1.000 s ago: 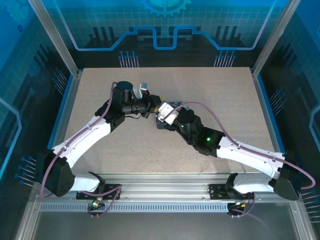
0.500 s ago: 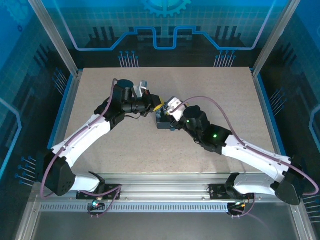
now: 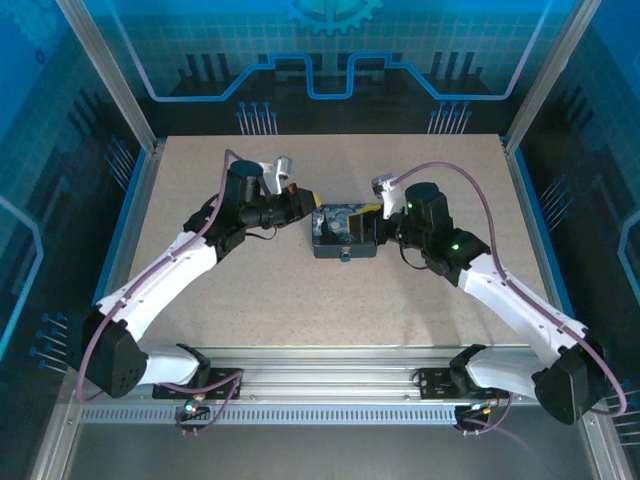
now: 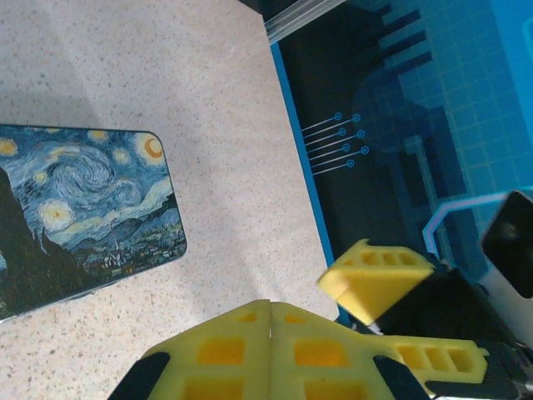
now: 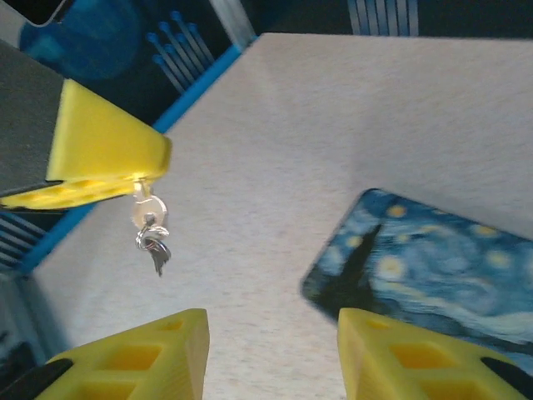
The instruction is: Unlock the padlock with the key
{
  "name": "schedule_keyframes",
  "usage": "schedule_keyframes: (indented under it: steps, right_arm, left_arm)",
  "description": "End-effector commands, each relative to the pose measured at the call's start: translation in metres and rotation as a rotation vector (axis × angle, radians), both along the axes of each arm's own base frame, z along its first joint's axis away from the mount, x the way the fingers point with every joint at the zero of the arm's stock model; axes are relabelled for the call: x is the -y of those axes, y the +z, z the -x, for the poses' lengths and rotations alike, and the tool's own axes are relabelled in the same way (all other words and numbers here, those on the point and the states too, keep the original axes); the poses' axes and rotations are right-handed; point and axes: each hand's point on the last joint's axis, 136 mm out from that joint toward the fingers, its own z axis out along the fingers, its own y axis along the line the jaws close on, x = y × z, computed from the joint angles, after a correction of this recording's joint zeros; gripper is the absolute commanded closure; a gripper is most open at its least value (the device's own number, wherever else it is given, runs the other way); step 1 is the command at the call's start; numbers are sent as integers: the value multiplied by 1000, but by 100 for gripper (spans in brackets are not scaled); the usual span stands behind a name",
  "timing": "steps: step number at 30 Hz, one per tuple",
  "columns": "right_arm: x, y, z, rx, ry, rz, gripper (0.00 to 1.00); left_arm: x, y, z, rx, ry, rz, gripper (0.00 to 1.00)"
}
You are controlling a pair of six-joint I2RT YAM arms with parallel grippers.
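My left gripper [image 3: 307,201] is shut on the key [image 5: 150,212]. In the right wrist view its yellow fingers [image 5: 107,152] pinch the key's blade, and a small ring with a second key hangs below. In the left wrist view the left gripper [image 4: 271,321] has its pads pressed together and the key is hidden between them. My right gripper [image 5: 271,350] is open and empty, facing the key across a gap, at the starry-night tin's right end [image 3: 383,213]. A tiny piece, which looks like the padlock [image 3: 343,255], juts from the tin's near edge.
The dark-blue starry-night tin [image 3: 343,228] lies flat mid-table between the two grippers, with its lid [image 4: 79,212] also in the left wrist view. The blue table rim [image 4: 304,183] and the enclosure wall lie beyond it. Bare speckled tabletop [image 3: 300,300] surrounds the tin.
The right arm has swung right and back off the tin, uncovering its lid. The left gripper stays shut at the tin's left end, shifted slightly.
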Motion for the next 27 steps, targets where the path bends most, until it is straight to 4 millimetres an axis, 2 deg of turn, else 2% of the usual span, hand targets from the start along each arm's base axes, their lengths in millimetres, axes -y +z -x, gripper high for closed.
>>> schedule_keyframes:
  steps: [1, 5, 11, 17, 23, 27]
  right_arm:
    - [-24, 17, 12, -120, 107, -245, 50]
    - [-30, 23, 4, -171, 97, -420, 46]
    - [-33, 29, -4, -228, 85, -616, 48]
    - [-33, 36, -7, -226, 87, -691, 51]
    - [-34, 47, -8, -221, 104, -729, 49]
    - [-37, 48, -8, -231, 120, -740, 53]
  left_arm:
    - [-5, 14, 1, 119, 19, 6, 100]
    - [-7, 19, 3, 156, 44, 50, 100]
    - [-2, 27, 7, 183, 49, 88, 100]
    - [3, 32, 11, 186, 46, 155, 100]
    - [7, 37, 12, 187, 44, 200, 100]
    - [9, 38, 13, 187, 45, 219, 100]
